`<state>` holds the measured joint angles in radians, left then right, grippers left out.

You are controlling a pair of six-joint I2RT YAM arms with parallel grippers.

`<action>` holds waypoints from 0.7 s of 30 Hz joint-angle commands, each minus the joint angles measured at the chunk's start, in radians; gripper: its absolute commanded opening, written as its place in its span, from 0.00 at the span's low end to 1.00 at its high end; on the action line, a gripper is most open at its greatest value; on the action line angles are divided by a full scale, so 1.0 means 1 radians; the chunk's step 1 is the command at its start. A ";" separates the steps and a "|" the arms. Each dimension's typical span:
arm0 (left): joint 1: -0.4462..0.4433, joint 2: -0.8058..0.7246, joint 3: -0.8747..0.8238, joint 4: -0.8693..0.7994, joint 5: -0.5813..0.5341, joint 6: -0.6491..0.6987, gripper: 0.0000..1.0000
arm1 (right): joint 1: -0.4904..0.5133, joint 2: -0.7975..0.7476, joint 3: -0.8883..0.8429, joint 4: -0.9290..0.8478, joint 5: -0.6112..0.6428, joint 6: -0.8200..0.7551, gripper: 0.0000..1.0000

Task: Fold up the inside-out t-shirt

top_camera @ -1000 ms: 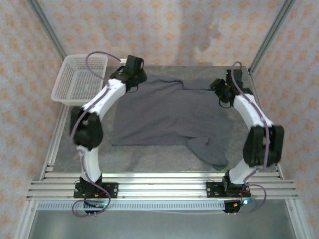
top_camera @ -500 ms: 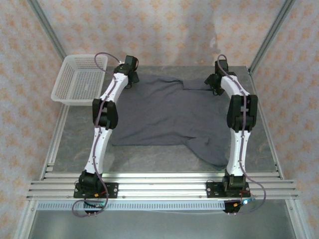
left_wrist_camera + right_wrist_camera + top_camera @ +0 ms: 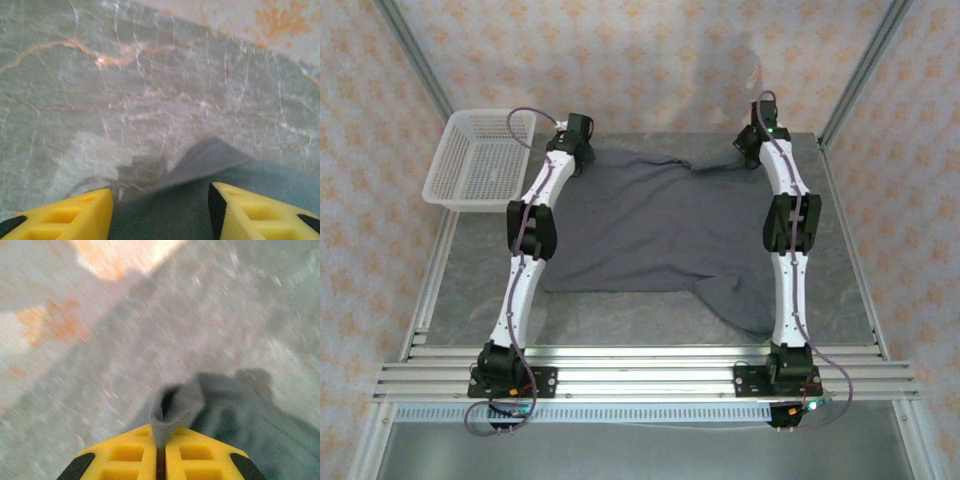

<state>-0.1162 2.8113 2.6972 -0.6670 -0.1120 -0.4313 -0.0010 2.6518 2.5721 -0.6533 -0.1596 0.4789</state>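
"The right gripper (image 3: 160, 440) is clenched on a tuft of the t-shirt (image 3: 650, 225), at its far right corner."

"And the left gripper (image 3: 160, 205)?"

"Its jaws are apart, with the far left corner lying just ahead between them (nothing pinched yet). The cloth spreads nearward from both. That wrist view is blurred, so I can't tell how deep the bite goes."

The t-shirt (image 3: 655, 225) is dark slate-grey cloth, spread mostly flat across the middle of the table (image 3: 620, 325) and reaching its far edge. One short sleeve (image 3: 745, 305) trails toward the near right corner. The far right corner is bunched into a raised fold (image 3: 176, 407).
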 commanded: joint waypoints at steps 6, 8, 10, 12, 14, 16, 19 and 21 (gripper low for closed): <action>0.012 -0.278 -0.043 0.055 0.109 -0.061 0.66 | -0.037 -0.008 0.173 0.075 -0.088 0.046 0.57; 0.009 -0.385 -0.144 0.043 0.144 -0.074 0.67 | -0.043 -0.085 0.142 -0.048 -0.104 0.010 0.58; 0.000 -0.521 -0.328 0.083 0.160 -0.085 0.67 | -0.043 -0.190 0.026 -0.149 -0.100 -0.034 0.58; -0.011 -0.674 -0.566 0.166 0.177 -0.097 0.66 | -0.043 -0.335 -0.199 -0.161 -0.118 -0.055 0.58; -0.023 -0.833 -0.807 0.254 0.188 -0.125 0.66 | -0.045 -0.532 -0.537 -0.068 -0.144 -0.056 0.57; -0.037 -0.972 -0.974 0.279 0.198 -0.135 0.66 | -0.051 -0.725 -0.831 0.028 -0.141 -0.029 0.57; -0.075 -1.135 -1.177 0.250 0.193 -0.125 0.66 | -0.065 -1.002 -1.195 0.086 -0.047 0.076 0.57; -0.096 -1.236 -1.312 0.239 0.181 -0.133 0.66 | -0.079 -1.161 -1.379 0.057 0.031 0.169 0.57</action>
<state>-0.1902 1.6321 1.5257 -0.4114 0.0711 -0.5426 -0.0536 1.6333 1.3788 -0.6071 -0.2451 0.5274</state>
